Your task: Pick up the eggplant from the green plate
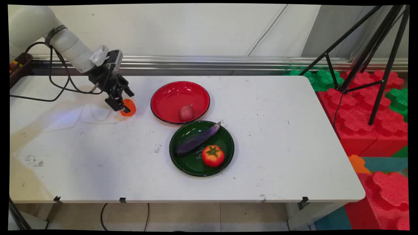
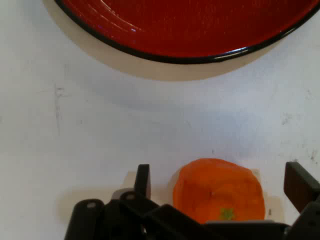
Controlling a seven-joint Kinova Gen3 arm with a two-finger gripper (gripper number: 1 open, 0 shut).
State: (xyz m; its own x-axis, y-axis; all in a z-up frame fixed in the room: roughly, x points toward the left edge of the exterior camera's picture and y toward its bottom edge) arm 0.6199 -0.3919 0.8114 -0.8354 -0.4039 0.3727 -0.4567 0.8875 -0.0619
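Orange fruit (image 2: 218, 189) sits on tabletop (image 1: 98, 156) between spread jaws of gripper (image 2: 220, 182), not pinched; red plate (image 2: 190, 30) just beyond, apart.

arm (image 1: 70, 45): white, tubular | hand (image 1: 121, 106): black | cables (image 1: 54, 81): black

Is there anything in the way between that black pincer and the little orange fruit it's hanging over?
Nothing visible. The pincer is open, its fingers on either side of the orange fruit with small gaps. The red plate lies apart, beyond it.
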